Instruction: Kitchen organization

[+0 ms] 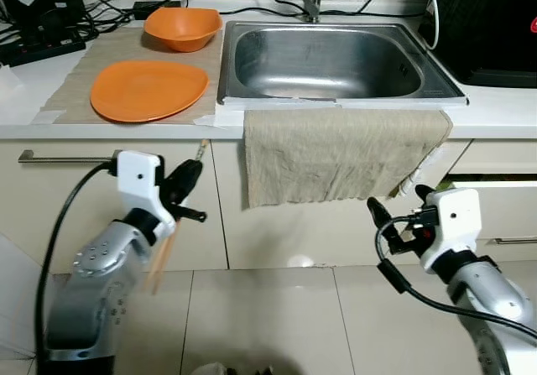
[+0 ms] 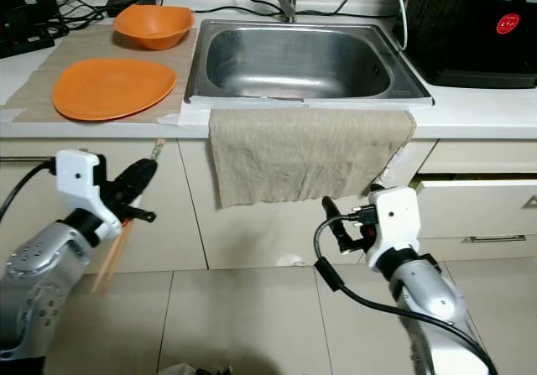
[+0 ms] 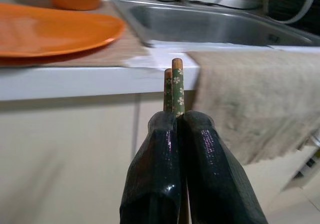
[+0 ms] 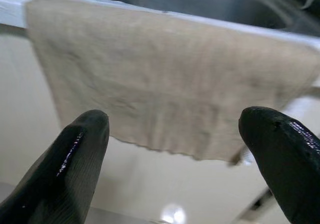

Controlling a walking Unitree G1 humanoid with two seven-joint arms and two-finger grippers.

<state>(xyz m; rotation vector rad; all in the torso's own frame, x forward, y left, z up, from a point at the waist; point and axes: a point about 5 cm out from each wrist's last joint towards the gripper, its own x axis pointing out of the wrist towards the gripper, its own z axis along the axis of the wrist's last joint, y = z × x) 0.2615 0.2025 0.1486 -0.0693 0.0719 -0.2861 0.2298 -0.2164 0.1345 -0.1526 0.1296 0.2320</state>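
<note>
Over on the left, the left tool (image 1: 189, 176) is hanging in front of the cabinet doors below the bench (image 1: 33, 98), its two black fingers (image 3: 200, 174) pressed together and pinching two chopsticks (image 3: 174, 86). The chopsticks are standing side by side, their green flowered ends poking up toward the bench edge while the plain wooden lengths are trailing down past the wrist. Up on the bench, on a tan mat (image 1: 80, 77), one flat orange plate (image 1: 148, 89) is sitting near the front and one orange bowl (image 1: 182, 28) is resting behind it, close to the sink's corner. In the middle, one steel sink (image 1: 329, 60) is lying open, and one beige cloth (image 1: 340, 153) is draping over its front edge down the cabinet face. To the right, the right tool (image 1: 394, 207) is hovering below the cloth's right corner, its fingers spread wide, gripping nothing, next to a partly pulled-out drawer (image 1: 495, 211).
</note>
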